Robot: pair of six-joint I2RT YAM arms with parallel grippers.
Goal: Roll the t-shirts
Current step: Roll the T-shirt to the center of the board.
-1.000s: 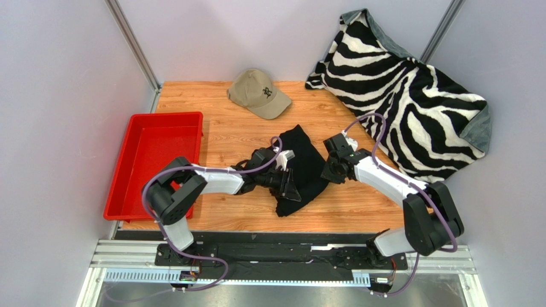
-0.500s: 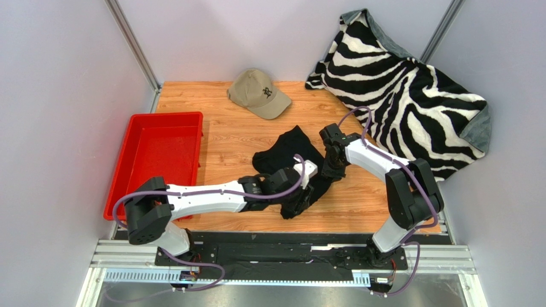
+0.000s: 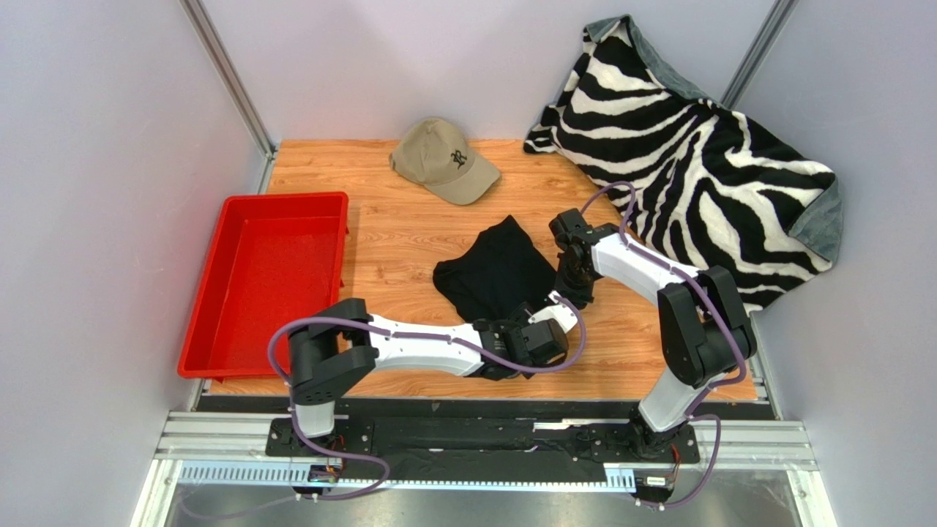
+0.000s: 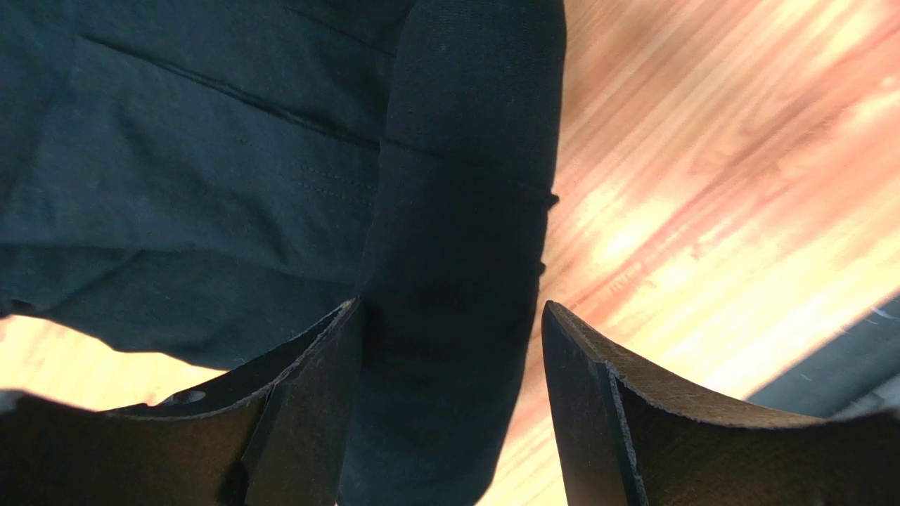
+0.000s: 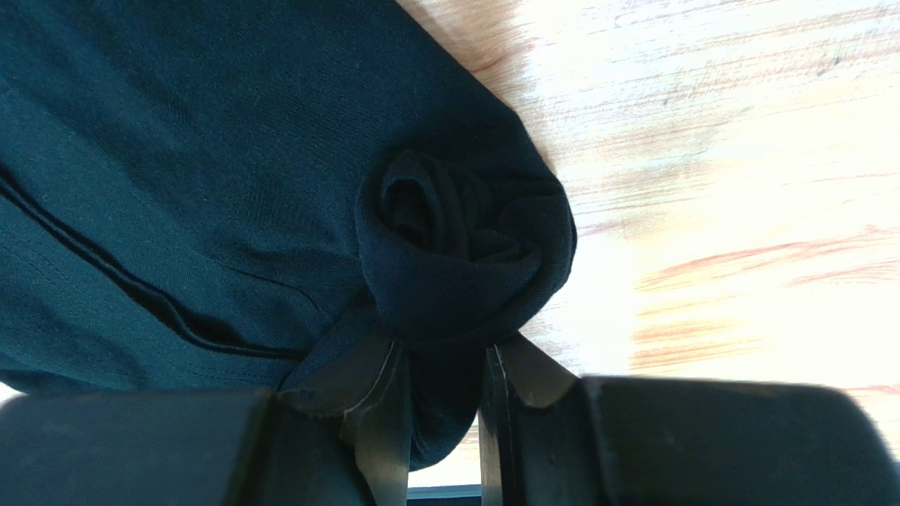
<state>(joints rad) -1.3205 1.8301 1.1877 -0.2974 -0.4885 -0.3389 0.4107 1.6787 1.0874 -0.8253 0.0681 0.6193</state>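
The right tool (image 5: 444, 361) clamps the rolled end of the t-shirt (image 3: 495, 275), whose roll runs lengthwise through the wide-apart left tool (image 4: 452, 314).

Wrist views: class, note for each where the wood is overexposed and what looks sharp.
Left wrist: table glares yellow-white at right, grain smeared; t-shirt dark, its seams readable. Right wrist: table washed nearly white; the t-shirt's rolled end is sharp.

A wood-grain bench (image 3: 396, 236) sits between pale grey walls (image 3: 110, 165); metal posts (image 3: 226, 71) rise at 11 and 1 o'clock.
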